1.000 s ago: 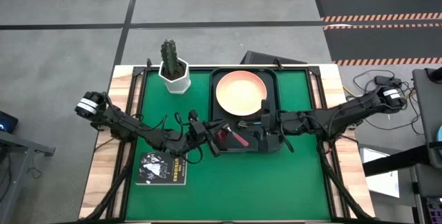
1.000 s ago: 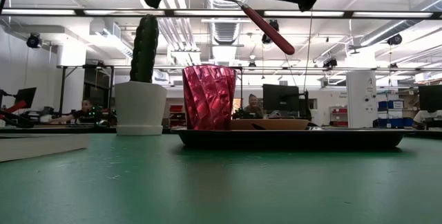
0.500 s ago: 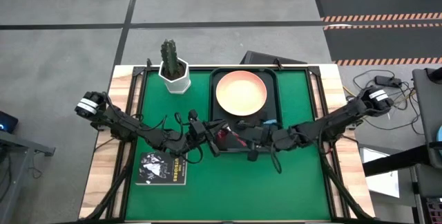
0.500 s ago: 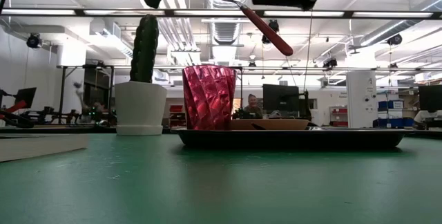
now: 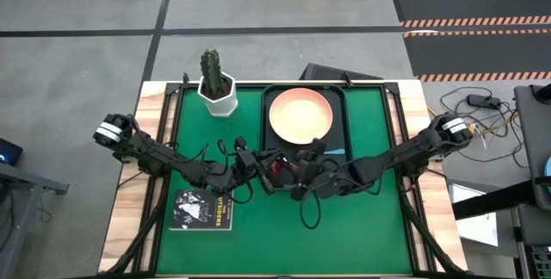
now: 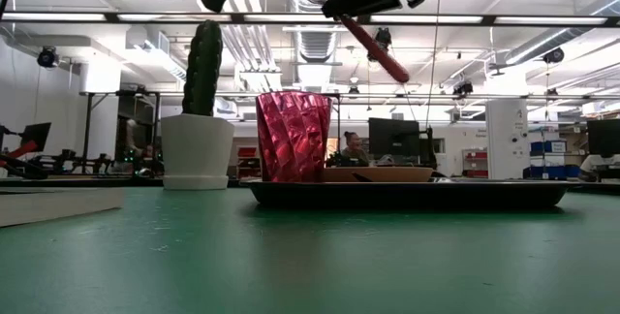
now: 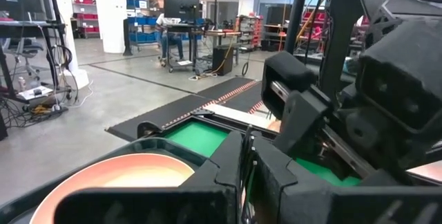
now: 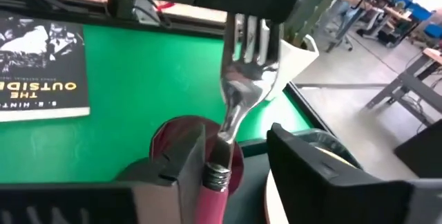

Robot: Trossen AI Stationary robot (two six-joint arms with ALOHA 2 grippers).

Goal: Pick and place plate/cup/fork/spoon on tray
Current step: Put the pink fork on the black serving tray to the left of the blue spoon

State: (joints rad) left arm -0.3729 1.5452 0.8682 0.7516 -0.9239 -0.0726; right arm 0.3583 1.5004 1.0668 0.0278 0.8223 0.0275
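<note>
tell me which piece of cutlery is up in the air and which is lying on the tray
The fork, pink-red handle, is in the air above the cup, its tines held by the shut left gripper. The blue-handled spoon lies on the tray.

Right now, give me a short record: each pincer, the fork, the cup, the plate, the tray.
left pincer: shut on the fork's tines, above the tray
right pincer: open, fingers either side of the fork's handle
fork: held in the air over the cup
cup: upright on tray
plate: on tray
tray: on green mat
</note>
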